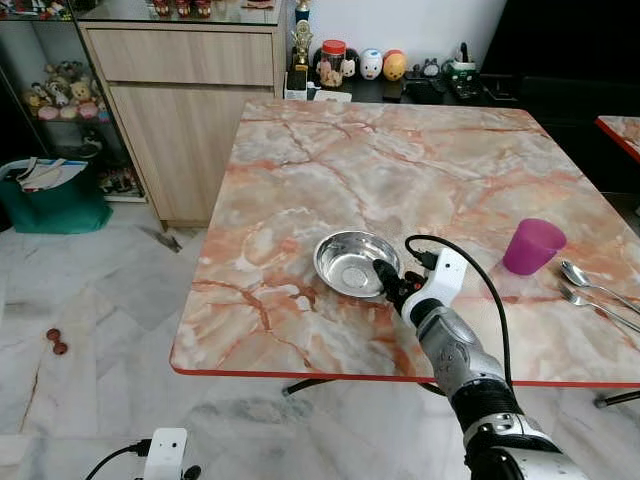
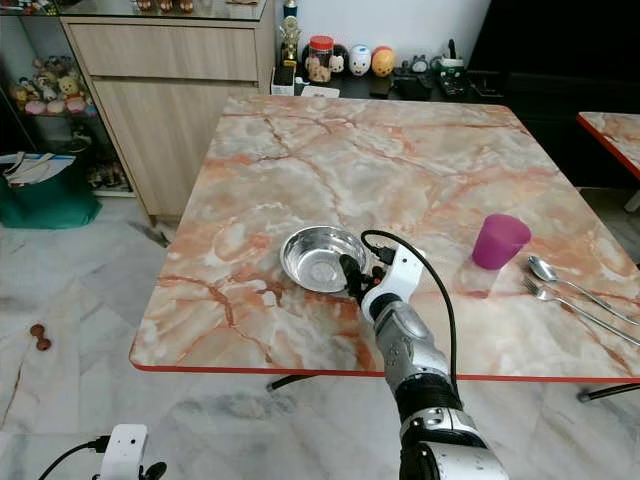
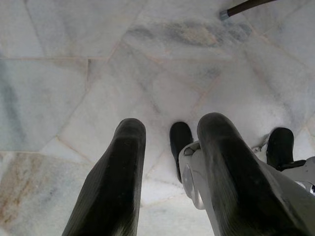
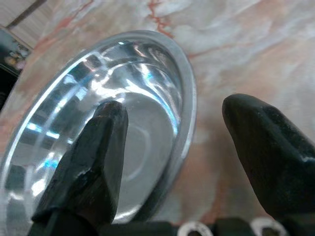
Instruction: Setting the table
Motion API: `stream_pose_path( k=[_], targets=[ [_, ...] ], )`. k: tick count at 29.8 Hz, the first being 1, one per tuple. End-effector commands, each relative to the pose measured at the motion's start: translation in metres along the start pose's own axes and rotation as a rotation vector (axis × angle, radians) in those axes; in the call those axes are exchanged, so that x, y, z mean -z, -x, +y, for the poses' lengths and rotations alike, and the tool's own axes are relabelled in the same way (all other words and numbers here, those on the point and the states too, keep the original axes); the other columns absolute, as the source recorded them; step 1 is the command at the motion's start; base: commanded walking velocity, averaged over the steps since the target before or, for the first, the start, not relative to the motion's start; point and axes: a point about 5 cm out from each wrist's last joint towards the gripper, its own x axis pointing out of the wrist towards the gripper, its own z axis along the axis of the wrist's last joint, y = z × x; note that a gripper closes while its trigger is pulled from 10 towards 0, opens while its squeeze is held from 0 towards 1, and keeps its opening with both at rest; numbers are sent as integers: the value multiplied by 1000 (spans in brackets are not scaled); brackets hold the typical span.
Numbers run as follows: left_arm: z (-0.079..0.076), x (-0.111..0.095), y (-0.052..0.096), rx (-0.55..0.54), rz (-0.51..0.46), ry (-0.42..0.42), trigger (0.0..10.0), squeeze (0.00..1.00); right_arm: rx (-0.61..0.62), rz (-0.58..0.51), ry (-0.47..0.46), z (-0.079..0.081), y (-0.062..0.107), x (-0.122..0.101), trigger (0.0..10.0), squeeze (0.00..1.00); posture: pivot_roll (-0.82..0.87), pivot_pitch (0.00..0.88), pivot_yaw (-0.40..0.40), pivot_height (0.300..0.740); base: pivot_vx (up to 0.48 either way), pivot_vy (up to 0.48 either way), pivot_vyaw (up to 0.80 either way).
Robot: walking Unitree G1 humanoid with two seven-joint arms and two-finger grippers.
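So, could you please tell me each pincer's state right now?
Left pincer: open, holding nothing, hanging over the floor.
Right pincer: open, straddling the steel bowl's rim.

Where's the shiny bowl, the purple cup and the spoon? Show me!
shiny bowl [image 1: 352, 262]: left eye view, on its inside bottom.
purple cup [image 1: 533, 246]: left eye view, on its side wall.
spoon [image 1: 574, 273]: left eye view, on its rounded scoop end.

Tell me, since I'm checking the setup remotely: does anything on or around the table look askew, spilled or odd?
Nothing spilled or damaged. The steel bowl, pink cup, spoon and fork sit upright or flat on the marble table. The right gripper is open astride the bowl's rim.
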Motion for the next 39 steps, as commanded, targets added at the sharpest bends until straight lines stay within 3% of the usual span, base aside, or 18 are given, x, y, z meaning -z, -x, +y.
stream_pose_path(
  k=[1,13,22,23,24,26,39],
  targets=[
    [0,3,1,-2,13,7,10000,0,-27,-7,-2,7,-3,-6,10000,0,-15,0,-58,740,0,0,0],
    [7,8,3,-8,22,15,10000,0,-18,16,10,6,-4,-3,10000,0,-16,0,-59,740,0,0,0],
    [4,10,3,-4,32,15,10000,0,-18,23,10,6,-4,-2,10000,0,-14,0,-60,740,0,0,0],
    [4,11,3,-5,32,15,10000,0,-19,24,9,6,-4,-1,7451,0,-14,0,-60,740,0,0,0],
    [6,12,3,-6,34,15,10000,0,-21,25,11,6,-4,-1,3373,0,-14,0,-60,740,0,0,0],
    [11,13,4,-12,34,16,10000,0,-26,24,9,8,-5,-1,275,0,-13,0,-60,740,0,0,0],
    [16,6,3,-9,16,24,10000,0,-32,22,12,9,-5,-1,0,0,-16,0,-59,740,0,0,0]
  ],
)
